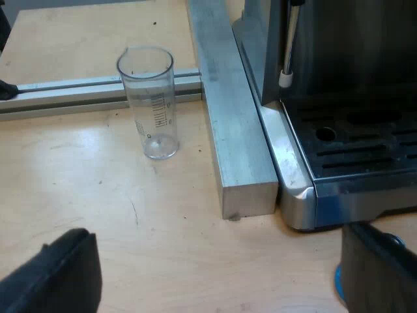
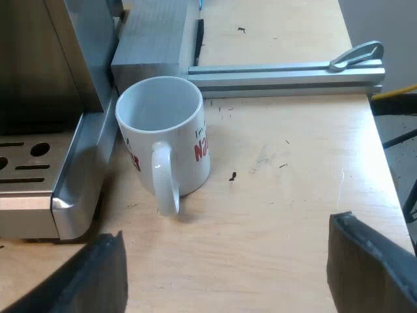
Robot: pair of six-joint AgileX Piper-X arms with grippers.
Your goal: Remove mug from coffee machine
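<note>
Your right gripper (image 2: 225, 261) is wide and empty, short of the mug (image 2: 186, 153). The mug stands on the desk (image 2: 287, 195), close beside the machine (image 2: 71, 189) and a metal block (image 2: 150, 39), handle toward you. Reach in and a finger may snag the handle or wedge against the machine, tipping the mug. Your left gripper (image 1: 218, 267), also wide, could knock the glass (image 1: 154, 104).
</note>
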